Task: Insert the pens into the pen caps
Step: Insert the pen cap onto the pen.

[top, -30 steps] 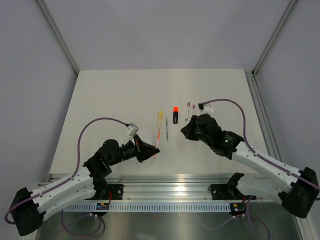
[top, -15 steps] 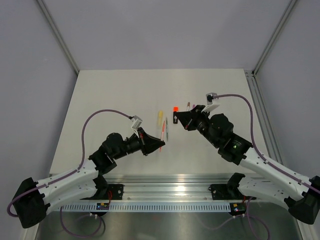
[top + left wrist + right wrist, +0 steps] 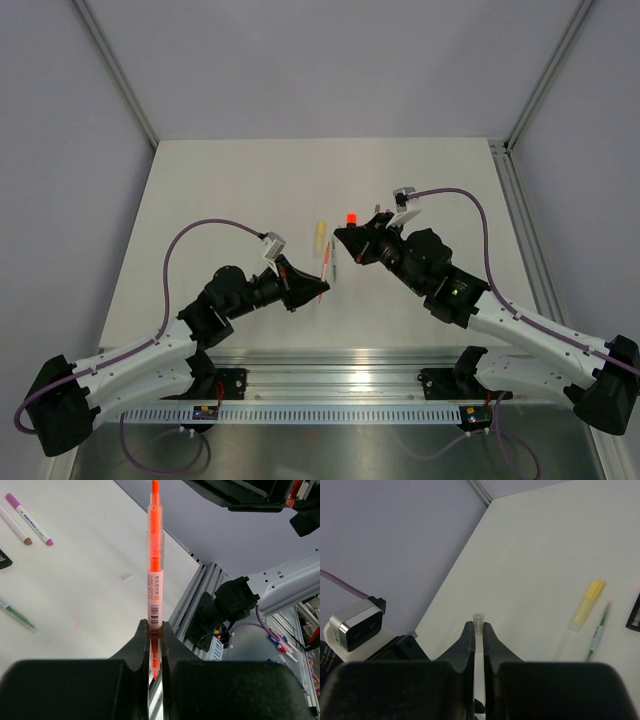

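My left gripper (image 3: pixel 318 288) is shut on a thin orange-red pen (image 3: pixel 326 262) and holds it above the table; in the left wrist view the pen (image 3: pixel 154 555) stands straight out from the left gripper (image 3: pixel 154 630), its tip uncapped. My right gripper (image 3: pixel 340 237) is shut on a small clear whitish cap (image 3: pixel 478 619), open end outward, in the right gripper (image 3: pixel 478 626). The two grippers face each other a short way apart. A pale yellow highlighter (image 3: pixel 319 232) and a thin grey-green pen (image 3: pixel 335 270) lie on the table between them. The orange tip of the black highlighter (image 3: pixel 351 217) shows behind my right gripper.
In the left wrist view a purple-capped white pen (image 3: pixel 30 522) and a white pen with a brown tip (image 3: pixel 15 526) lie on the table at the far left. The right wrist view shows the yellow highlighter (image 3: pixel 587 605), the green pen (image 3: pixel 597 635) and the left wrist camera (image 3: pixel 352 625).
My right gripper has swung left with the clear cap towards the left gripper. My left gripper lifted the orange-red pen a little higher and has held nearly still since.
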